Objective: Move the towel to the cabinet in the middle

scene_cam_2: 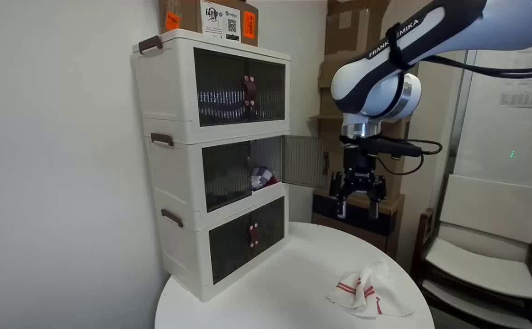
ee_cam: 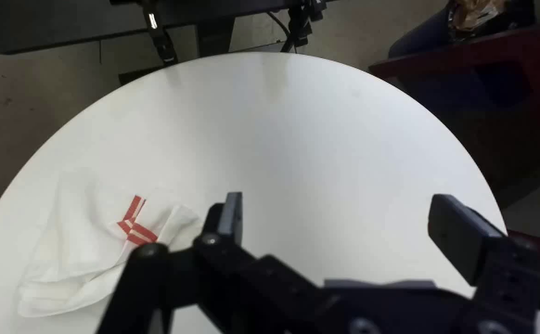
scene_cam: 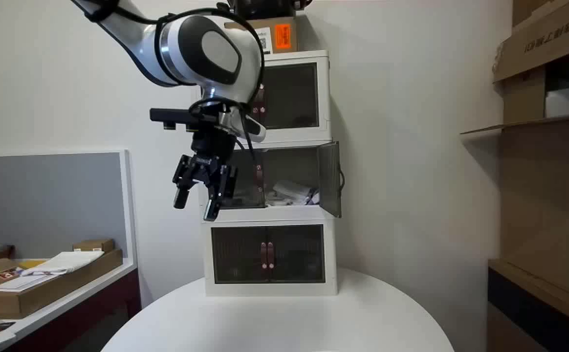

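Gripper [scene_cam_2: 358, 216] holds nothing, jaws spread wide, in the air out in front of the middle cabinet [scene_cam_2: 172, 183]. Towel [scene_cam_2: 371, 292] crumpled on the bench [scene_cam_2: 293, 283], well apart from the middle cabinet. Wrist view puts it to one side; straight descent likely misses, or pinches a thin edge that slips. Trailing folds could catch the swung-out door [scene_cam_2: 305, 162] jutting from the middle cabinet. Closed leaf [scene_cam_2: 227, 176] narrows entry there; checked cloth [scene_cam_2: 261, 177] inside could get dragged out.
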Available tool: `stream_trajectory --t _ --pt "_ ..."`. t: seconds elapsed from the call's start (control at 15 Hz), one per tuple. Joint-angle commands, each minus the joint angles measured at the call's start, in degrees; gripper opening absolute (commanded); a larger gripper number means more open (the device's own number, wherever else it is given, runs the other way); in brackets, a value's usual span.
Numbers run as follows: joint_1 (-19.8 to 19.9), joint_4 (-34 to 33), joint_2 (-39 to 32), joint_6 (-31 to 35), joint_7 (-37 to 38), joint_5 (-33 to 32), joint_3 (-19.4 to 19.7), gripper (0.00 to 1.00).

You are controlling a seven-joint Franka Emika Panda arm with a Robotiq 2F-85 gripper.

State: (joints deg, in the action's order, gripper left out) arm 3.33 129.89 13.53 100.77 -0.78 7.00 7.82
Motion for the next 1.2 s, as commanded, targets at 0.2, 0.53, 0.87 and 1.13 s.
stream_trajectory --t 0.2,0.53,0.87,1.13 --pt "0.77 -0.16 -0.05 -0.06 -0.15 0.14 -0.70 1.00" --pt "0.77 -0.16 -0.05 -0.06 -0.15 0.14 -0.70 1.00" --pt "0.85 2.06 0.54 7.08 1.26 -1.36 -1.73 1.00" --pt "0.32 3.79 0.06 20.85 -0.90 2.02 -1.55 1.00"
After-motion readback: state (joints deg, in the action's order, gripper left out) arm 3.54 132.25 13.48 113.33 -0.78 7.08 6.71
